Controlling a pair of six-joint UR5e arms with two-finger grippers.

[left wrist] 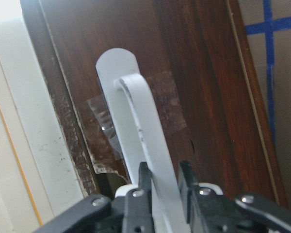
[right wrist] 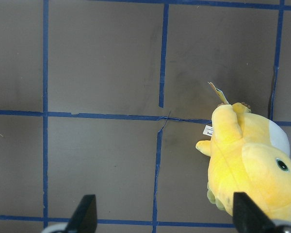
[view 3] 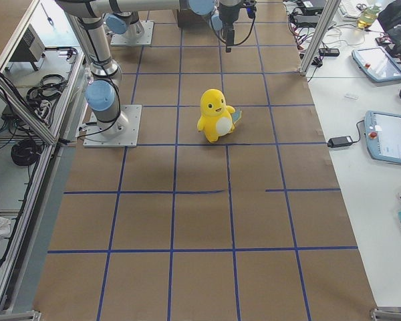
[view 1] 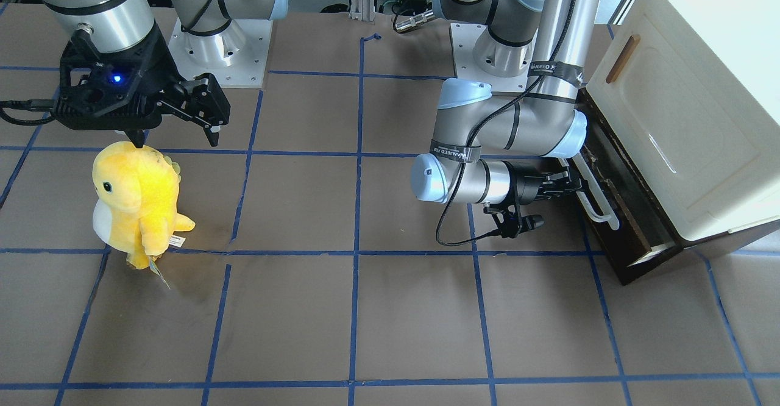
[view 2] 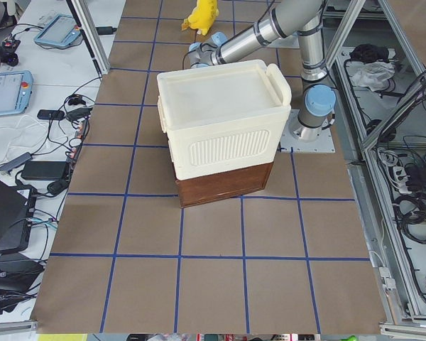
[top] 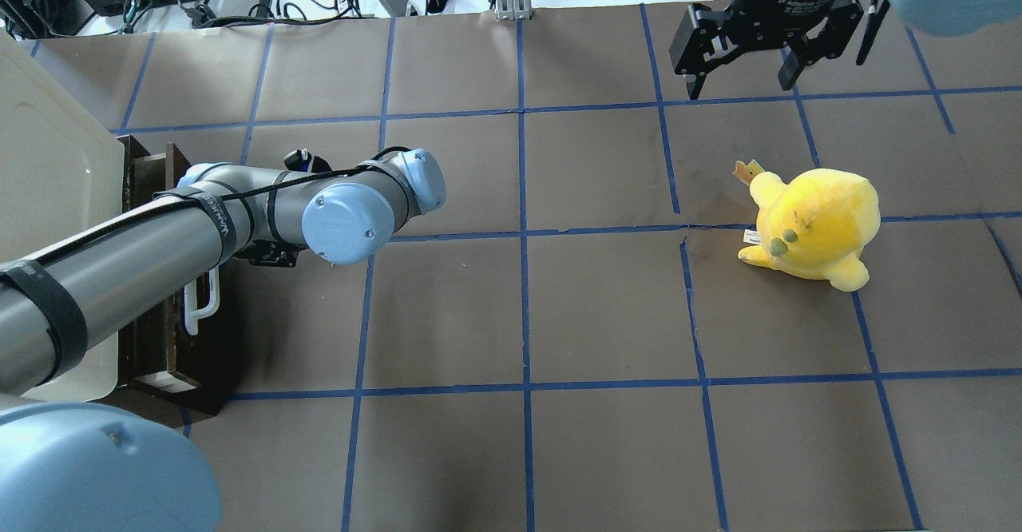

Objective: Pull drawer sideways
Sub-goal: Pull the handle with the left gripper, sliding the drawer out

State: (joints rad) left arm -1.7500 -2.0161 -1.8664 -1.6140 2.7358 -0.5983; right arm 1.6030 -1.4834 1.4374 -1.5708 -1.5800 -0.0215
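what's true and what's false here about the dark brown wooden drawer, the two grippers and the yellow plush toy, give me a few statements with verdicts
1. The left gripper is shut on the long white bar handle of the dark brown wooden drawer. True.
2. The drawer is pushed fully in. False: it stands partly out, with its pale interior showing at one end.
3. The right gripper is holding the yellow plush toy. False: it is open and empty, apart from the toy.
4. The toy stands upright on the brown table. True.
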